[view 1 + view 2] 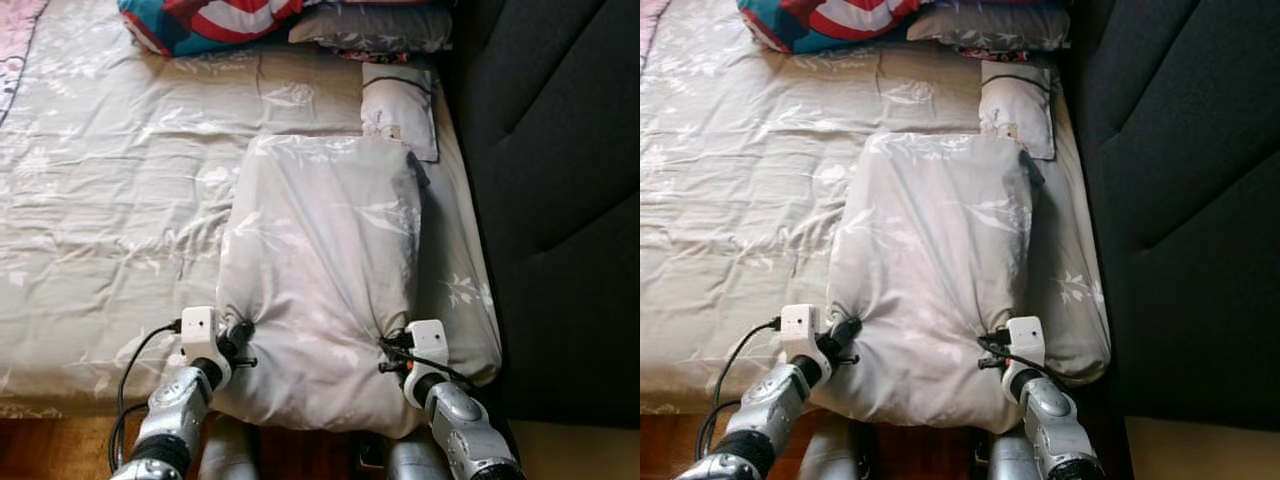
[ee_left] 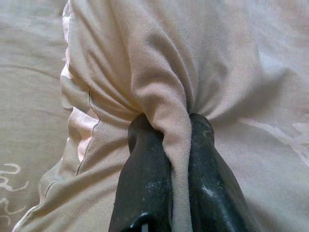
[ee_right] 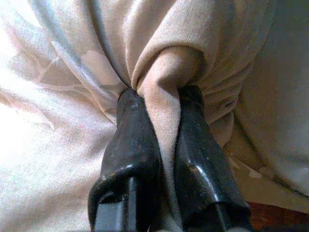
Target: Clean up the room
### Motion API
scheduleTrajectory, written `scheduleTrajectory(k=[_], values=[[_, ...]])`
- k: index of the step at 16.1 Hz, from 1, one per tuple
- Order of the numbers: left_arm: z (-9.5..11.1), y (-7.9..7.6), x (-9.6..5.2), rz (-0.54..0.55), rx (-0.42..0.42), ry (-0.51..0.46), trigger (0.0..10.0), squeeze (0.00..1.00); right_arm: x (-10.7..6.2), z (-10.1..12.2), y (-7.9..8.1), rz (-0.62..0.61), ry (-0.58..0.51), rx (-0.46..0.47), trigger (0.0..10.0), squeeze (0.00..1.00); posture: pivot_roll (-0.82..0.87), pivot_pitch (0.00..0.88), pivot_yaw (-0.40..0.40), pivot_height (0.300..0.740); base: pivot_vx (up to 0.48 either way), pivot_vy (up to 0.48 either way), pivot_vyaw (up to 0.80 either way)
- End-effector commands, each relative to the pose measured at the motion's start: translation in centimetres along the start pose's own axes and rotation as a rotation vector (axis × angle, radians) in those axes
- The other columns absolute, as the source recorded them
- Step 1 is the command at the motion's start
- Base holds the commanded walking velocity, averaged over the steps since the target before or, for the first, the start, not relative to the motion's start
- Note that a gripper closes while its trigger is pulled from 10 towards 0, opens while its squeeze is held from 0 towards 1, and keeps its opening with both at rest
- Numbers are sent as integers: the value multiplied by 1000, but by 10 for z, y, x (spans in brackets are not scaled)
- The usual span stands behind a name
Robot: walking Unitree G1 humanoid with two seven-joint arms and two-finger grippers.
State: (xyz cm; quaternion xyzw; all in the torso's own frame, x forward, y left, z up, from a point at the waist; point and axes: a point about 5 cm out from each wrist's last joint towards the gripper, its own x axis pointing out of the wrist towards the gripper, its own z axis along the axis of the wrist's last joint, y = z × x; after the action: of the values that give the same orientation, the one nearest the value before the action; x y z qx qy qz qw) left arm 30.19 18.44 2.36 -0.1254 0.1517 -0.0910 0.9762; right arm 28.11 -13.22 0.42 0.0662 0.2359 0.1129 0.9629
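1. Now we see the left tool (image 2: 166,140) clenched on a pinch of the pillow (image 1: 320,270), fabric squeezed between both fingers.
2. Our right tool (image 3: 161,104) is likewise closed on a fold.
3. We find the pillow lying at the bed's (image 1: 100,200) near edge.

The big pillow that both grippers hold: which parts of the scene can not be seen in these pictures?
- Near edge of the big pillow: hangs past the bed, underside hidden.
- Fingertips of the left gripper and right gripper: inner sides hidden by pinched fabric.
- Striped cushion and dark pillow: cut by the top edge.
- Small pillow: near end lies under the big pillow.
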Motion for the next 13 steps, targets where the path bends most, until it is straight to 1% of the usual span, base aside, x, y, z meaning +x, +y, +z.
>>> scheduleTrajectory(k=[1,2,3,4,5,6,7,8,10,11,13], values=[[-13,-4,-4,5,-23,21,10000,0,-6,1,-20,-105,-38,52,10000,0,-86,266,-58,655,0,0,0],[-11,-6,-3,6,-39,4,10000,0,-6,2,-22,-113,-46,47,10000,0,-86,256,-62,655,0,0,0],[-11,-8,-4,4,-59,-6,10000,0,-9,5,-24,-125,-79,47,10000,0,-81,246,-61,655,0,0,0],[-9,-10,-4,6,-53,-25,10000,0,-12,8,-27,-151,-104,50,10000,0,-84,224,-59,655,0,0,0],[-7,-11,-3,10,-50,-35,10000,0,-12,9,-28,-156,-117,66,10000,0,-84,221,-58,655,0,0,0],[-3,-12,-2,10,-50,-54,10000,0,-12,11,-29,-156,-128,59,10000,0,-80,207,-54,655,0,0,0],[6,-11,-2,16,-8,-88,10000,0,-13,14,-28,-150,-152,64,10000,0,-78,195,-51,655,0,0,0],[10,-10,-2,23,8,-101,10000,0,-12,15,-27,-146,-159,70,10000,0,-76,190,-50,655,0,0,0],[18,-9,0,26,74,-117,10000,0,-11,16,-27,-159,-168,72,10000,0,-70,170,-41,655,0,0,0],[20,-10,0,25,87,-127,10000,0,-10,18,-29,-176,-176,76,10000,0,-71,162,-37,655,0,0,0],[21,-12,0,25,80,-133,10000,0,-9,21,-32,-189,-177,77,10000,0,-72,159,-36,655,0,0,0]])
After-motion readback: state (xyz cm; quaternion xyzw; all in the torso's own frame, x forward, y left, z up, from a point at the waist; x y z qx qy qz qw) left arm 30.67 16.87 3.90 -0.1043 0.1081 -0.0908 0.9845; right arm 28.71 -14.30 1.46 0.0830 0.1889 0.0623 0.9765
